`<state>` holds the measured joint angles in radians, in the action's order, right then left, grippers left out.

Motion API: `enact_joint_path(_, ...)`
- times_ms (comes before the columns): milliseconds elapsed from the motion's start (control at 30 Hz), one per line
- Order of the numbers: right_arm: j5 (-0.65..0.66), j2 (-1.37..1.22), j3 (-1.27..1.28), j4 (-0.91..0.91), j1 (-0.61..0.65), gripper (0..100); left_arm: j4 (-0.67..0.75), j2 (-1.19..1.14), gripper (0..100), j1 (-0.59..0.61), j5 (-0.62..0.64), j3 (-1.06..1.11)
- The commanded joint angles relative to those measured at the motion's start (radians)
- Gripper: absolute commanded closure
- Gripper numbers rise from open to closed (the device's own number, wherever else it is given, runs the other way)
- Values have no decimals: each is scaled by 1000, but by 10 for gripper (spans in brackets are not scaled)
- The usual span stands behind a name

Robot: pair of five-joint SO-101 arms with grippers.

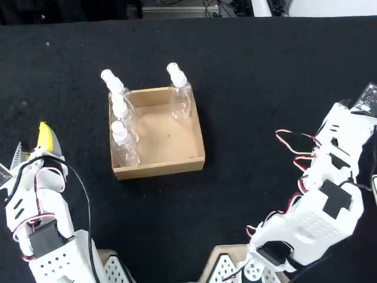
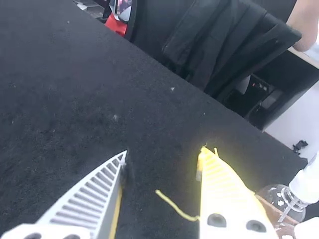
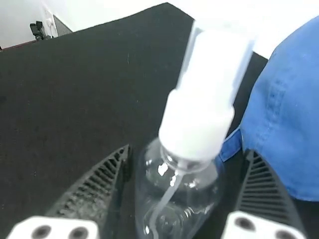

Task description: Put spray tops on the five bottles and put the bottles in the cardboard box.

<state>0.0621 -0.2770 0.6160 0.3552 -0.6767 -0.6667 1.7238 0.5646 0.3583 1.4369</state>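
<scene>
Black worktop (image 1: 265,76) carries everything. Right arm (image 1: 330,206) is folded back at the near right edge, left arm (image 1: 35,200) at the near left corner; both are well apart from the cardboard box (image 1: 159,168). The box sits open-topped near the middle of the worktop, closer to the left arm. Four clear bottles with white spray tops stand upright inside: a row of three (image 1: 123,118) against the wall on the left arm's side, running from the far corner toward the near one, and a fourth bottle (image 1: 180,100) in the other far corner. The remaining box floor is bare. Left gripper (image 2: 162,154): one yellow and one white finger, spread, only worktop between them, the box corner just beyond the yellow one. Right gripper (image 3: 187,149): fingers spread, one on each side of a fifth bottle (image 3: 179,199), a narrow dark gap showing on both sides. Its spray top (image 3: 204,114) is on. Blue cloth (image 3: 284,124) lies just beside this bottle.
</scene>
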Motion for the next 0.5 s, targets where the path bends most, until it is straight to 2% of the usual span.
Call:
enact_joint_path(0,6,94,5,26,21,691,48,11,795,2,3,16)
enact_joint_path(300,3,94,10,20,20,693,51,11,795,2,3,18)
enact_joint_path(467,2,94,10,26,14,786,51,11,795,2,3,18)
